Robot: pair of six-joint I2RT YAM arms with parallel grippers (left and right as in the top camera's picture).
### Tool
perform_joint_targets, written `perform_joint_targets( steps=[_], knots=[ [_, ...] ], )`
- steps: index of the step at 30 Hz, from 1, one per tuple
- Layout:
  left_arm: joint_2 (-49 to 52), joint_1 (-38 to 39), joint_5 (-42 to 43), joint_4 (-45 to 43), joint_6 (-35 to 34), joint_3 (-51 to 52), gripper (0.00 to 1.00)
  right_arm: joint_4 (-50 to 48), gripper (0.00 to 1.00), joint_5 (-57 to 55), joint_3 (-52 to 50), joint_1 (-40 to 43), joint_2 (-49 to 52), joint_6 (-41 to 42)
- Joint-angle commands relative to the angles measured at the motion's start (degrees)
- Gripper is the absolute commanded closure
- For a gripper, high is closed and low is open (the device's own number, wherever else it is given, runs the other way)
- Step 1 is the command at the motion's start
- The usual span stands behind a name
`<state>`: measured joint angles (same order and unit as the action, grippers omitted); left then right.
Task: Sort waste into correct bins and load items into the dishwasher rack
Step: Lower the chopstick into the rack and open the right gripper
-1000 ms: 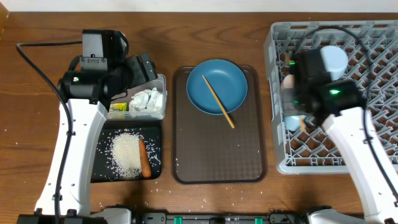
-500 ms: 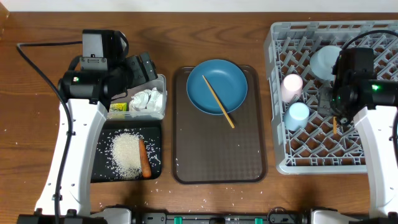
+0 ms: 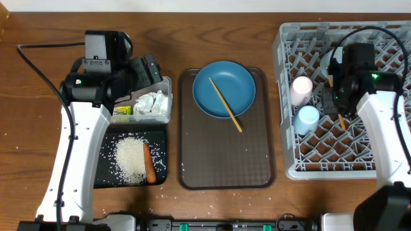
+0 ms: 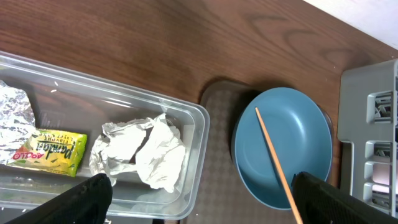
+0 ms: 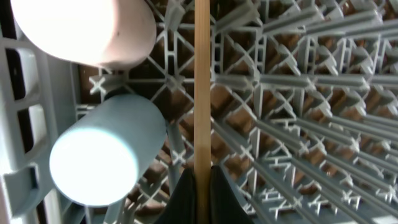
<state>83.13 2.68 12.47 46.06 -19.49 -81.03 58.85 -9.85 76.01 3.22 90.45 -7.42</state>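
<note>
**Inventory, as your views show it**

1. Right gripper (image 5: pixel 202 186): clamped on one wooden chopstick (image 5: pixel 202 93) over the dishwasher rack (image 3: pixel 321 163), right of frame. In your overhead view the arm hides most of the stick.
2. Left gripper (image 3: pixel 146 72): jaws spread wide and holding nothing, above the clear tub (image 3: pixel 168 96), upper left.
3. Tub contents: crumpled tissue (image 3: pixel 152 102), snack wrapper (image 4: pixel 51 151), and a foil scrap (image 4: pixel 15 118) cut off at the left edge of the wrist view.
4. Black tray (image 3: pixel 106 179), lower left: rice (image 3: pixel 130 159) and a carrot (image 3: pixel 149 163). The left arm covers the tray's left side.
5. Rack, left side: pink cup (image 3: pixel 301 88) and light blue cup (image 3: pixel 307 117). Of the bowl (image 3: pixel 327 59) you see only a pale sliver beside the right arm.
6. Centre: blue plate (image 3: pixel 224 88) on the brown tray (image 3: pixel 225 160), with the second chopstick (image 3: pixel 225 104) lying across it.
</note>
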Motion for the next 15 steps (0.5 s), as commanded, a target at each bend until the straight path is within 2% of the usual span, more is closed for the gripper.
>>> perform_joint_targets(
  steps=[1,11,14,15],
  knots=[
    [-0.83,-0.24,-0.55,-0.02,-0.02,-0.20,0.05,-1.38,0.98,0.20,-0.02,0.50,1.68,-2.99],
    [-0.83,-0.24,-0.55,-0.02,-0.02,-0.20,0.05,-2.51,0.94,0.20,0.00,1.11,4.37,-2.97],
    [-0.83,-0.24,-0.55,-0.02,-0.02,-0.20,0.05,-2.51,0.72,0.20,0.00,1.22,4.39,-2.95],
    [-0.83,-0.24,-0.55,-0.02,-0.02,-0.20,0.05,-2.51,0.68,0.22,0.00,1.22,4.39,-2.95]
  ],
)
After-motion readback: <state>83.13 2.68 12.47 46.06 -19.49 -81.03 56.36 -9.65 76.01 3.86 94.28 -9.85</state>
